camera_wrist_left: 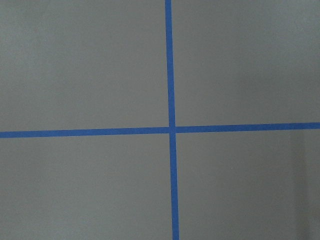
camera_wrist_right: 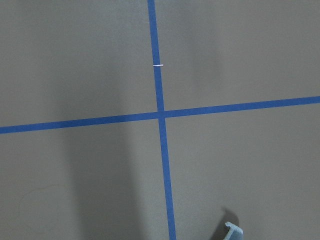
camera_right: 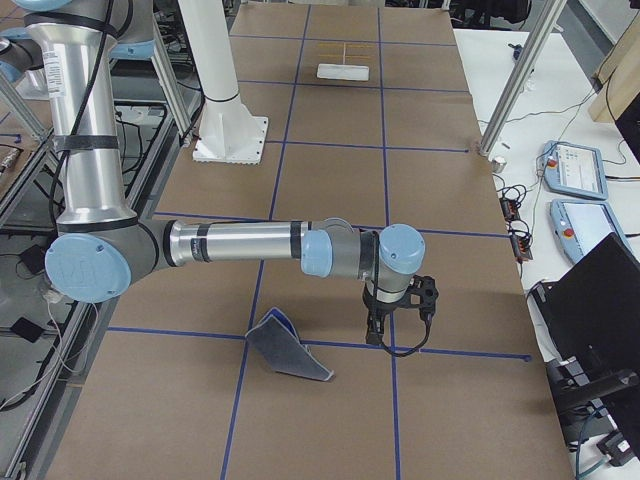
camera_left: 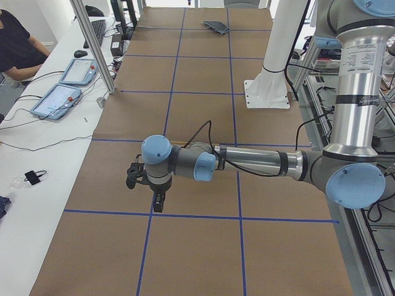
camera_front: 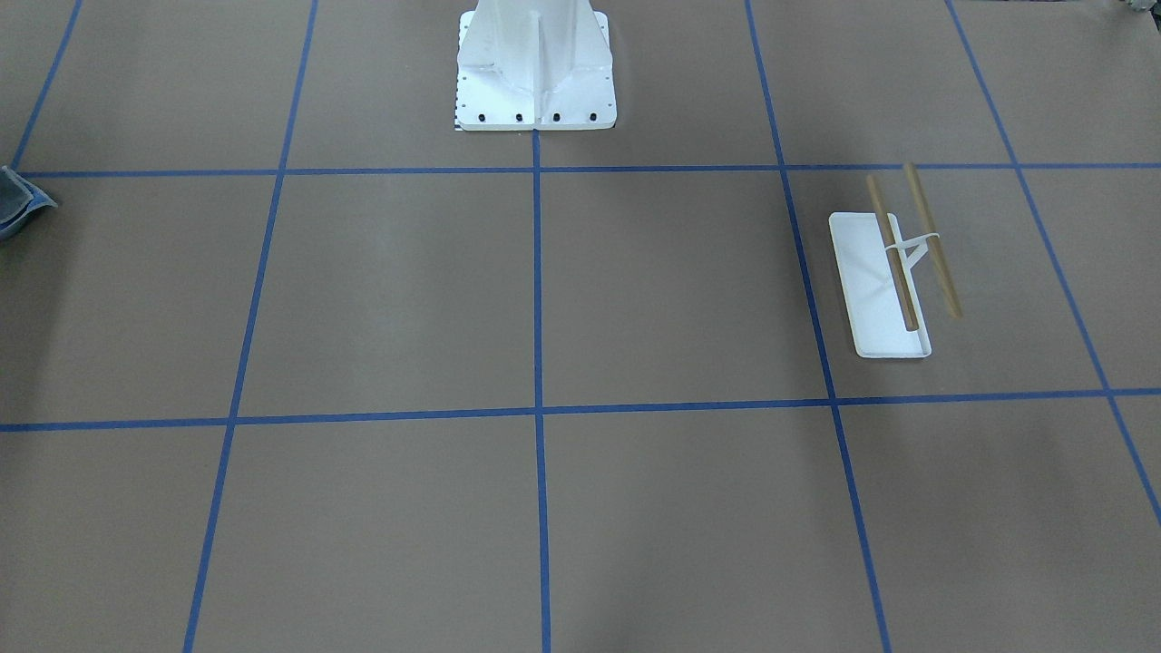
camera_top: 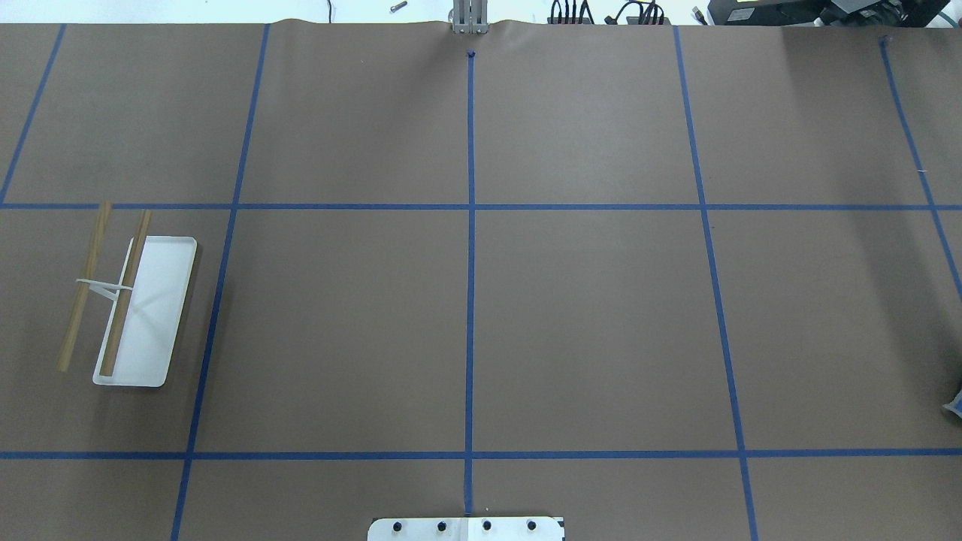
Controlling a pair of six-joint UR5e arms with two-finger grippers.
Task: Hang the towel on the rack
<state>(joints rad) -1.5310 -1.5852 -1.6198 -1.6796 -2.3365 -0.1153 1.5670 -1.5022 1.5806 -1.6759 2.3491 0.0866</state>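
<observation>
The towel is a dark grey cloth with a blue inner side, lying folded on the table at the robot's right end. Only its edge shows in the front view, the overhead view and the right wrist view. The rack, a white tray base with two tan dowel bars, stands at the left end and has nothing on it; it also shows in the front view. My right gripper hangs above the table beside the towel, apart from it. My left gripper hangs over a tape crossing. I cannot tell whether either gripper is open or shut.
The large white bolted pedestal stands at the table's middle on the robot's side. Blue tape lines grid the brown table. A side table with tablets, cables and metal posts runs along the far edge, and a person sits there.
</observation>
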